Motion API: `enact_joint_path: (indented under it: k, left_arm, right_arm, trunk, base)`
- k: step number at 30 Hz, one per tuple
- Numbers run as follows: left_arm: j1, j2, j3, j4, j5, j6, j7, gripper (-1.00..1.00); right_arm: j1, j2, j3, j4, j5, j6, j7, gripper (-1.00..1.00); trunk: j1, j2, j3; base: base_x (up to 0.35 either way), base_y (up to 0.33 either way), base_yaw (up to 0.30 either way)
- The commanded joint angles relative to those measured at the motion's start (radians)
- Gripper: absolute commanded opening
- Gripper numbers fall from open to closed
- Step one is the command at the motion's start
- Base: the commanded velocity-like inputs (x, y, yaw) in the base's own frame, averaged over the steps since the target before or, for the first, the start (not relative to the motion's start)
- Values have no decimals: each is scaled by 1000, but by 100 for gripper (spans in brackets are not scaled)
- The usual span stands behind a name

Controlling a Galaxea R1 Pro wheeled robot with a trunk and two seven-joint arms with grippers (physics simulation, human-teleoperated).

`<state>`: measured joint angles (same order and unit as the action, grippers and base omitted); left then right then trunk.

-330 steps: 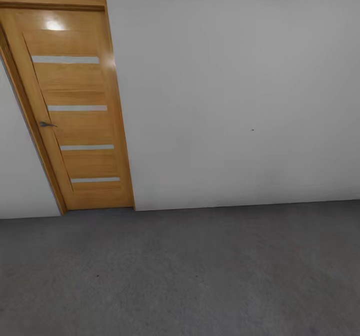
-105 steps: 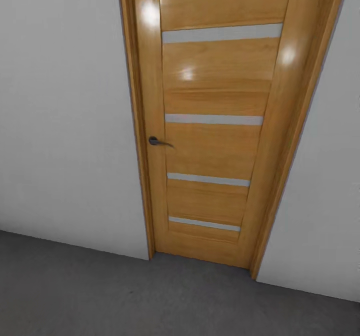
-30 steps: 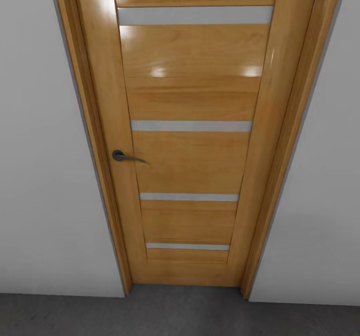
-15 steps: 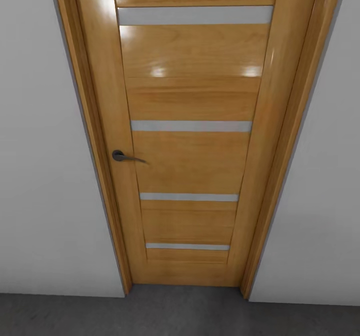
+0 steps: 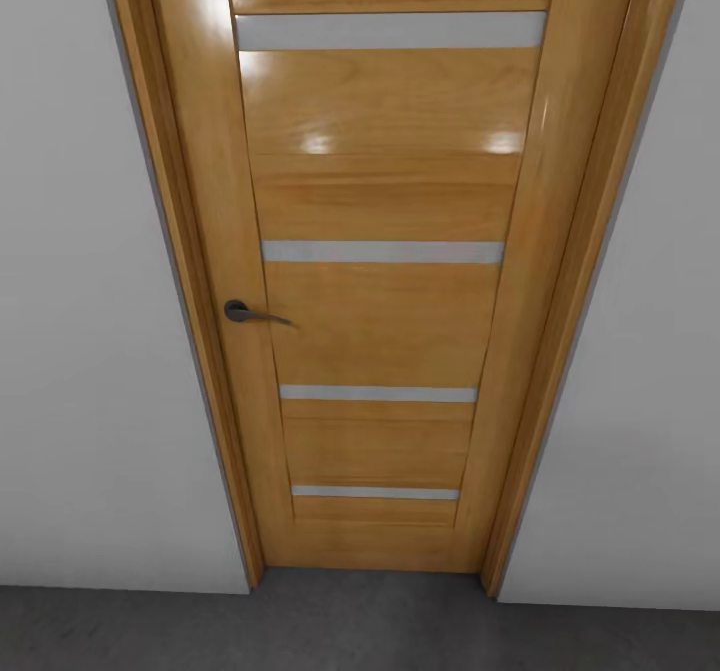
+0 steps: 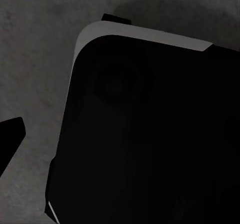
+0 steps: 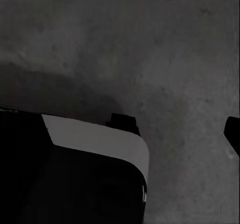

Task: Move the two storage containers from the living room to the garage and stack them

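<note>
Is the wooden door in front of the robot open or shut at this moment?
Shut. The door sits flush inside its frame, no gap shows along either edge, and the handle lies level. Wall flanks both sides.

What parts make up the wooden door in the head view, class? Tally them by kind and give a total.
Light wooden door panel: 1
Frosted grey horizontal strips: 4
Dark metal lever handle: 1
Total: 6
</note>
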<state>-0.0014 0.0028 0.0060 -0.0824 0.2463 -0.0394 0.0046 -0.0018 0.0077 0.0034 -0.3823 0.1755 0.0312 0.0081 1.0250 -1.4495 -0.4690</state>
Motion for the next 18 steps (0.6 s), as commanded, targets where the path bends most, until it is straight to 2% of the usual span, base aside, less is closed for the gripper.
enact_joint_path:
  k: [1,6,9,10,11,12,14,15,18]
  left_arm:
    - [0,0,0,0,4,-2,0,100]
    - [0,-1,-1,0,6,-2,0,100]
    - [0,-1,-1,0,7,-2,0,100]
    - [0,-1,-1,0,7,-2,-1,100]
    - [0,-1,-1,0,7,-2,-1,100]
    - [0,-1,-1,1,7,-2,-1,100]
    - [0,-1,-1,1,7,-2,-1,100]
    - [0,-1,-1,1,7,-2,-1,100]
    - [0,-1,-2,1,7,-2,-1,100]
  right_arm:
    - [0,0,0,-30,9,19,1,100]
    - [-4,4,1,-208,11,132,6,100]
    - [-11,18,12,-304,17,199,7,100]
    - [-32,45,46,-372,35,269,7,100]
    - [-42,52,56,-383,39,287,7,100]
    - [-104,91,102,-415,53,362,7,100]
    - [-151,118,127,-423,57,398,6,100]
    - [-228,159,152,-430,60,453,6,100]
    - [-301,167,162,-445,58,517,8,100]
  trunk:
    - [0,0,-1]
    - [0,0,-1]
    - [0,0,-1]
    - [0,0,-1]
    - [0,0,-1]
    - [0,0,-1]
    - [0,0,-1]
    - [0,0,-1]
    - [0,0,-1]
  base:
    - [0,0,0]
    - [0,0,0]
    - [0,0,0]
    - [0,0,0]
    - [0,0,0]
    - [0,0,0]
    - [0,0,0]
    - [0,0,0]
    - [0,0,0]
